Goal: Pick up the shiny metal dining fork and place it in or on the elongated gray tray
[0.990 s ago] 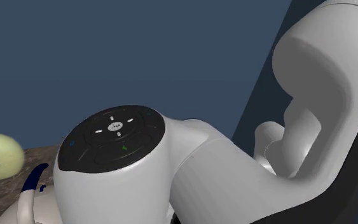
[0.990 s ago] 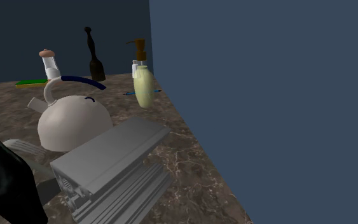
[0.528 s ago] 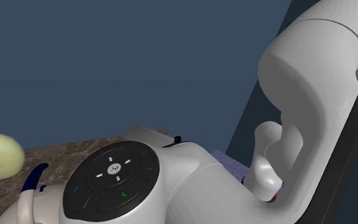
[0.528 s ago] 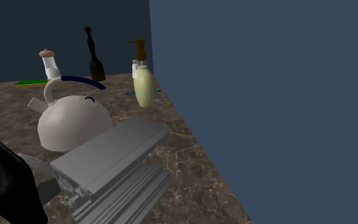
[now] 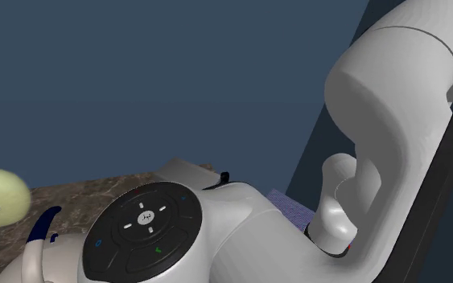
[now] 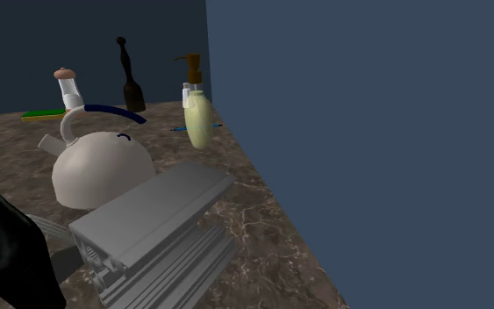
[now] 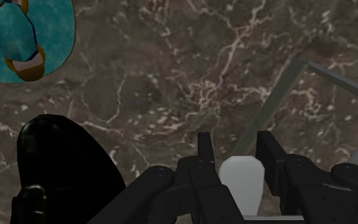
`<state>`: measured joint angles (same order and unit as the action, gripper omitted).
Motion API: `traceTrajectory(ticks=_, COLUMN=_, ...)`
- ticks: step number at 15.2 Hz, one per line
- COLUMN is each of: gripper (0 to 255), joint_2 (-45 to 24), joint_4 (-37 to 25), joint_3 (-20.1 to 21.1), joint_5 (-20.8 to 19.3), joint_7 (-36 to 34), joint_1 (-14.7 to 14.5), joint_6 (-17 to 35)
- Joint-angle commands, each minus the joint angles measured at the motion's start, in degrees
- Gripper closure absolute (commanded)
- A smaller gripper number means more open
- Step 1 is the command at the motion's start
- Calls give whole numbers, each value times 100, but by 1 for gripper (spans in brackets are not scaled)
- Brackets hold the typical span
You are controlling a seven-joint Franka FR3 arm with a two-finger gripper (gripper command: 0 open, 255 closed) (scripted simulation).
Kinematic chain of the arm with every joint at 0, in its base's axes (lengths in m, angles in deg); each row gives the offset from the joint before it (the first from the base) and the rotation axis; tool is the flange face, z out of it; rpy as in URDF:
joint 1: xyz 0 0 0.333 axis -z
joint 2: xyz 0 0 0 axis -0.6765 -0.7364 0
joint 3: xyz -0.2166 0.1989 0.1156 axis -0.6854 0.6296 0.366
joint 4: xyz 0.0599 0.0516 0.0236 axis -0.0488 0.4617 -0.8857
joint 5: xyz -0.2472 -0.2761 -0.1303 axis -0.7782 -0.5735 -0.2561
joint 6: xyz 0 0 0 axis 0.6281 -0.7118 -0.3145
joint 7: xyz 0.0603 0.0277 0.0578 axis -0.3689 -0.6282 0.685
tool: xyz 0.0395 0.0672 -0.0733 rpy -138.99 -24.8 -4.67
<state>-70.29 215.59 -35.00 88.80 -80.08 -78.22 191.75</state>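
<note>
The fingers (image 7: 205, 156) stand a narrow gap apart and clasp a pale, round-ended piece that I take for the fork (image 7: 241, 181). It fills the gap between them, so the hold looks firm. Beneath them lies the brown marbled table (image 7: 171, 76). A thin grey edge runs off from just beside the fingertips, probably the tray's rim.

In the second exterior view the tray (image 6: 148, 224) lies on the table near the kettle (image 6: 100, 167), on the camera's side of it. The fork's pale end shows close to the tray's end at that view's left. A second ago that end sat higher, beside the kettle, and it has since dropped toward the tray. The arm (image 5: 240, 225) has sunk with it, then hardly moved in the last half second.

The carry seems nearly over. What remains is to bring the fork over the tray and let go.
</note>
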Motion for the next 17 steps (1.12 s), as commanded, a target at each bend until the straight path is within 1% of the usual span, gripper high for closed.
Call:
traceTrajectory(ticks=1, gripper=0, joint_2=0, joint_4=-1, joint_3=0, joint_5=0, joint_7=0, joint_1=0, joint_6=0)
traceTrajectory(ticks=6, gripper=0, joint_2=0, joint_4=0, joint_3=0, joint_5=0, joint_7=0, joint_1=0, joint_6=0)
traceTrajectory(ticks=10, gripper=0, joint_2=457, joint_4=-365, joint_3=-42, joint_5=290, joint_7=222, joint_1=49, joint_6=-747)
traceTrajectory(ticks=17, gripper=0, joint_2=457, joint_4=-365, joint_3=-45, joint_5=290, joint_7=222, joint_1=47, joint_6=-747)
